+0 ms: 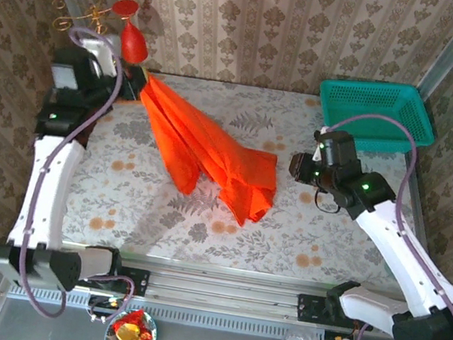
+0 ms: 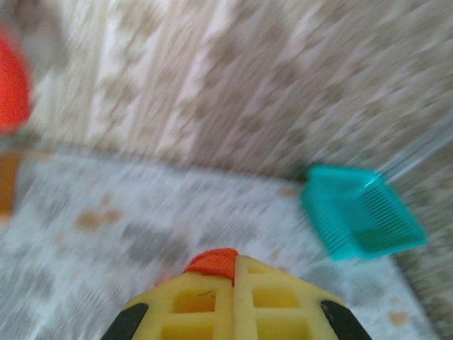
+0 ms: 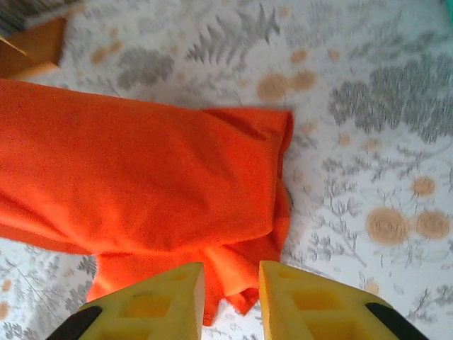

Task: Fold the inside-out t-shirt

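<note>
Left gripper [image 2: 233,268] is clamping a corner of the inside-out t-shirt [image 1: 204,149] at the far left of the table [image 1: 118,200], while the right gripper [image 3: 231,278] is hovering, fingers parted, just beside its other end.

t-shirt [image 1: 212,155] was plain bright orange-red, no print; table cover [image 1: 119,196] was off-white with grey fern leaves and tan-orange round flowers; basket [image 1: 378,108] was teal; wallpaper [image 1: 276,22] was beige with brown damask stripes; right gripper [image 3: 231,278] was yellow, black at corners; block [image 3: 35,46] was orange-brown
</note>
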Robot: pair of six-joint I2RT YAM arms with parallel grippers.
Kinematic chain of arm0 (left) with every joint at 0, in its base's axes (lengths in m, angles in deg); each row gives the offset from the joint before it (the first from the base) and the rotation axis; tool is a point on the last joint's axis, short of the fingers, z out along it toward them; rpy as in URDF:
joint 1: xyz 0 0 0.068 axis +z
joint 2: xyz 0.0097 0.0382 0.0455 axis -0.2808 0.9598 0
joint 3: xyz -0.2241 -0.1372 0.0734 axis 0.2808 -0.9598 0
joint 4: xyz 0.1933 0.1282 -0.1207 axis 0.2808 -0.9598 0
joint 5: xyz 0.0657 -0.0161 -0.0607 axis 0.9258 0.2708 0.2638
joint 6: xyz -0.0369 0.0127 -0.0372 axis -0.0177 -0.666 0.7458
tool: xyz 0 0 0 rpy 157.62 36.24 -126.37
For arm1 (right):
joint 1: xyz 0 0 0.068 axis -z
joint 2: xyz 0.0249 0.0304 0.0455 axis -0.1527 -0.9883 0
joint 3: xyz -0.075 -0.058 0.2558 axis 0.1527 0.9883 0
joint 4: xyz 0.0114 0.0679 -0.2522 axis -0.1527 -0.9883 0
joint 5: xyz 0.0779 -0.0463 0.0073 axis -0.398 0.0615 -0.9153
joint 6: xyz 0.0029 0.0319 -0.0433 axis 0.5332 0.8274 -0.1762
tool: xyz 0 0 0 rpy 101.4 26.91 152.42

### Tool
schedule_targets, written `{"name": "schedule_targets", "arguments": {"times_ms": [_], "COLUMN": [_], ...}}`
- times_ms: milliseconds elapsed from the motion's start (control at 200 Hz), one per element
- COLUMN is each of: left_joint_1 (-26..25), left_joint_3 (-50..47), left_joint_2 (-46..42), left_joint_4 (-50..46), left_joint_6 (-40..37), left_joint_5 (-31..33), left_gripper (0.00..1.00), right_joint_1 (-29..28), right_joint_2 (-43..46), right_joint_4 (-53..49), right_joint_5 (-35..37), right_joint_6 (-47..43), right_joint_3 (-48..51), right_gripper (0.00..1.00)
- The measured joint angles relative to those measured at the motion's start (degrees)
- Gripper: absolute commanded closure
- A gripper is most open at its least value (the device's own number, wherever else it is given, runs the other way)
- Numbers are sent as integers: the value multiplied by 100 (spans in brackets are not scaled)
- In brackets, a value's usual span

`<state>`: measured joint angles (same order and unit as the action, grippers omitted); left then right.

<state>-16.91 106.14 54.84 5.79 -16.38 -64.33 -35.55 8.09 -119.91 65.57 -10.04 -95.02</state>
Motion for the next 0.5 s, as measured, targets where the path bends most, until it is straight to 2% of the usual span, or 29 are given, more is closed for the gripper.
{"name": "schedule_targets", "arguments": {"times_ms": [215, 380, 500], "left_joint_1": [400, 557, 586], "left_joint_3": [-1611, -1947, -2000], "left_joint_2": [546, 354, 186], "left_joint_4": [-433, -466, -446], "left_joint_6": [-245, -326, -365], "left_joint_5": [619, 723, 726], "left_gripper": [100, 100, 100], "right_joint_1": [-662, -1222, -1617], "right_joint_2": [-981, -1895, -2455], "right_joint_4": [4, 33, 149], "right_joint_5": [-177, -205, -223], "right_joint_6": [275, 654, 990], "right_joint_3": [610, 763, 763], "right_gripper": [61, 60, 52]}}
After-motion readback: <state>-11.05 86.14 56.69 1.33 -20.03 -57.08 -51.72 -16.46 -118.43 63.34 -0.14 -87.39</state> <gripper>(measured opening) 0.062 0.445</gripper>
